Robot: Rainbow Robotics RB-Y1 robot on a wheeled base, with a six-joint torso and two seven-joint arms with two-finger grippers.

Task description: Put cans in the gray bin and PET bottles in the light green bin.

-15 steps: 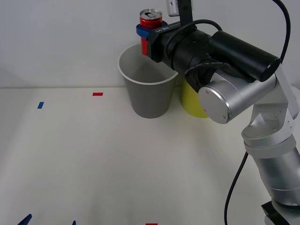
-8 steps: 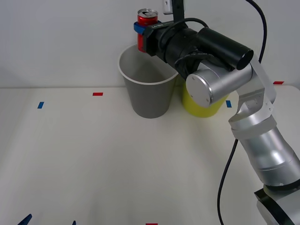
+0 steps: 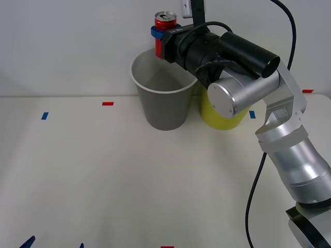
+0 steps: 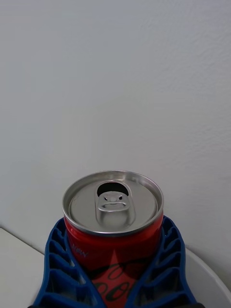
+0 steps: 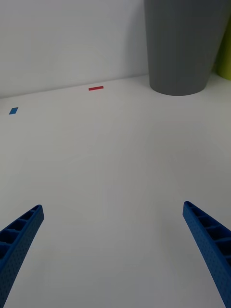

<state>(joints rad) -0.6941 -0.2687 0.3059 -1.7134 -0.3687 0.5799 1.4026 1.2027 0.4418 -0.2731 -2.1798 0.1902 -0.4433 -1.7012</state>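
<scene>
A small red can (image 3: 165, 22) with a silver top is held upright by my right gripper (image 3: 161, 37), whose blue fingers are shut on its sides. It hangs above the far rim of the gray bin (image 3: 161, 98). In the right wrist view the can (image 4: 112, 226) sits between the ribbed fingers (image 4: 60, 269), with the bin's white rim (image 4: 209, 274) just below. The light green bin (image 3: 222, 114) stands right of the gray one, mostly hidden by my arm. My left gripper (image 5: 115, 250) is open low over the table near its front edge, and the gray bin (image 5: 185, 45) stands far ahead of it.
Small red tape marks (image 3: 107, 103) and blue tape marks (image 3: 44, 115) lie on the white table. A plain wall rises close behind the bins. My right arm (image 3: 248, 77) spans the space over the light green bin.
My right arm first swung left with the can, then edged slightly right. The can stays in the grip above the gray bin. The left gripper has not moved.
</scene>
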